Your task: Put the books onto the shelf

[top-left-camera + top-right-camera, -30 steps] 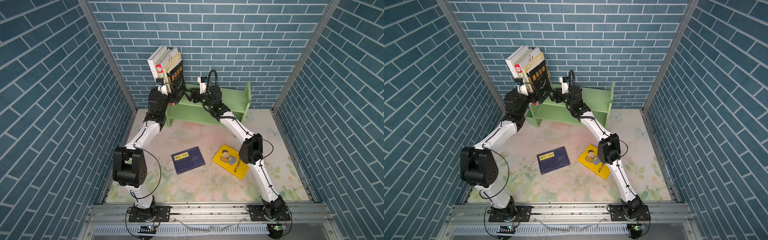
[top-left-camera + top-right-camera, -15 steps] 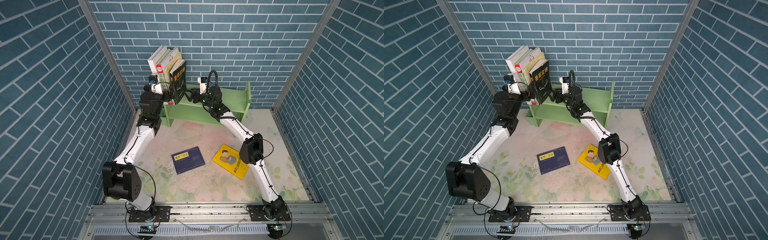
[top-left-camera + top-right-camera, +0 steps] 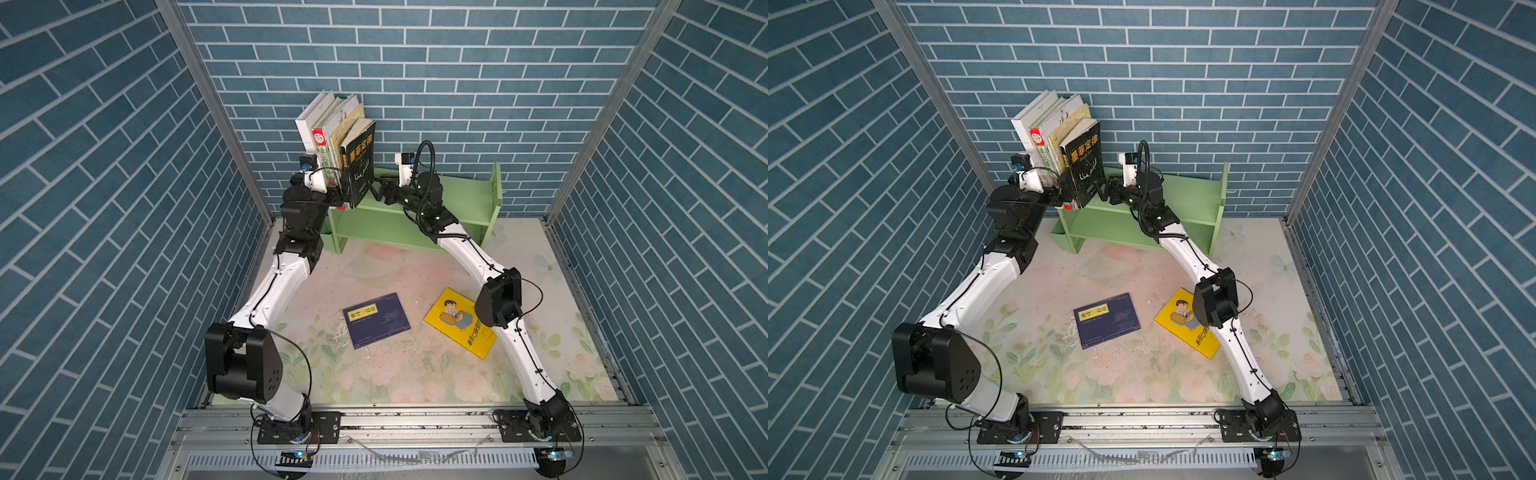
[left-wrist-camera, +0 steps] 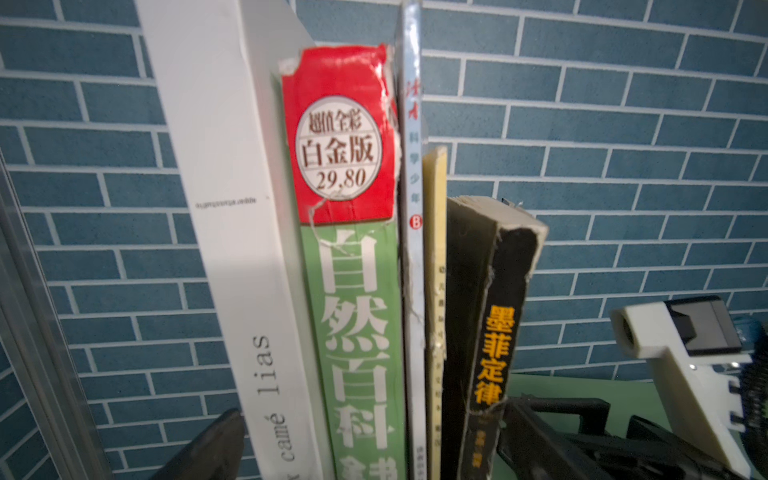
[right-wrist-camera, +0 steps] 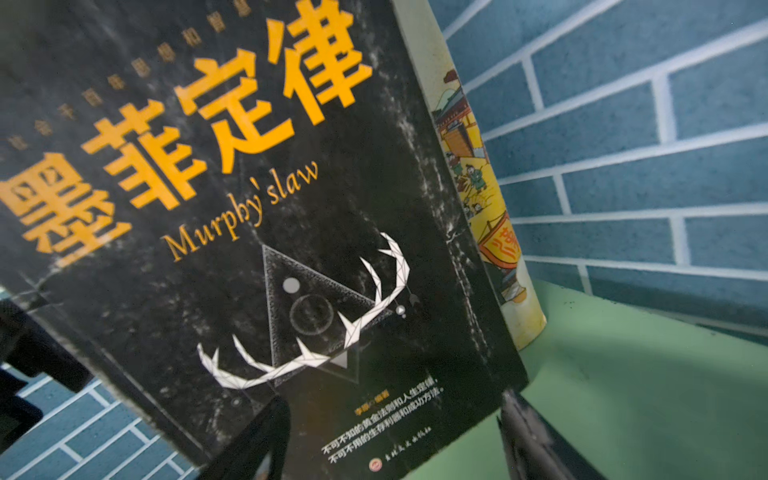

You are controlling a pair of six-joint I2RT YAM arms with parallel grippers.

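Left wrist view: five books stand spine-out in a row. From the counter's left side: plain white book [image 4: 232,208] with black title, leaning; green-and-red book [image 4: 353,311], torn red price label on top, white characters on green; thin white book [image 4: 413,166]; pale yellow book [image 4: 434,249], shorter; black book [image 4: 490,332], orange spine title, frayed top corner. Right wrist view: the black cover is scuffed, with big orange characters, "Murphy's law", and white antlers over a triangle. An illustrated cover edge shows behind it.

The row sits on the top tier of the shelf [image 3: 469,195], at its end nearest the counter's left edge. Shelf is light green, at the counter's back edge by the brick wall.

Left fingers [image 4: 208,444] are spread wide, flanking the row's lower spines; cannot tell if they press it. Right fingers [image 5: 257,440] are apart, tips at the black cover's lower part, nothing clamped.

Navy book [image 3: 376,320] lies flat mid-counter [image 3: 374,374]. Bright yellow book [image 3: 453,320] with a cartoon man lies just beside it toward the right edge, partly hidden by the right arm.
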